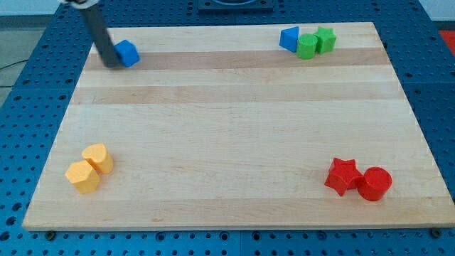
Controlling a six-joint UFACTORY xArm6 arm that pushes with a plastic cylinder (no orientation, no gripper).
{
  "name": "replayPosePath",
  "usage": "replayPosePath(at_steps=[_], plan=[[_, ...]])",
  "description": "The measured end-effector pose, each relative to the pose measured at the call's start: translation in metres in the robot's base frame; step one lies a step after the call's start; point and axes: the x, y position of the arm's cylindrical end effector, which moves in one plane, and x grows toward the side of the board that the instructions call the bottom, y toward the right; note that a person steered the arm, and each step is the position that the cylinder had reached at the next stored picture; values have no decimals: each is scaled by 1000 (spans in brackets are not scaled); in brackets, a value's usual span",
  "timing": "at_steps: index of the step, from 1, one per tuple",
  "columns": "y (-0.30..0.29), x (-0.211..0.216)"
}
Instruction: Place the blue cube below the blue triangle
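Observation:
The blue cube (127, 52) lies near the top left of the wooden board (234, 128). My tip (111, 64) touches its left side, at the board's left edge. The blue triangle (289, 38) lies at the top right, far from the cube, touching a green block (307, 46) on its right.
A second green block (325, 39) sits right of the first. Two yellow blocks (89, 168) lie at the bottom left. A red star (342, 176) and a red cylinder (375, 184) lie at the bottom right.

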Motion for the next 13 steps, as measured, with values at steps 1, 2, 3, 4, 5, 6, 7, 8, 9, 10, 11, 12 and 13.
replayPosePath(at_steps=[1,2,3,4,5,6,7,8,9,10,11,12,13], plan=[[-22,-35],[20,-49],[128,-59],[145,-49],[36,-50],[25,-16],[110,-2],[203,-15],[231,-13],[139,21],[202,28],[268,-7],[310,-3]])
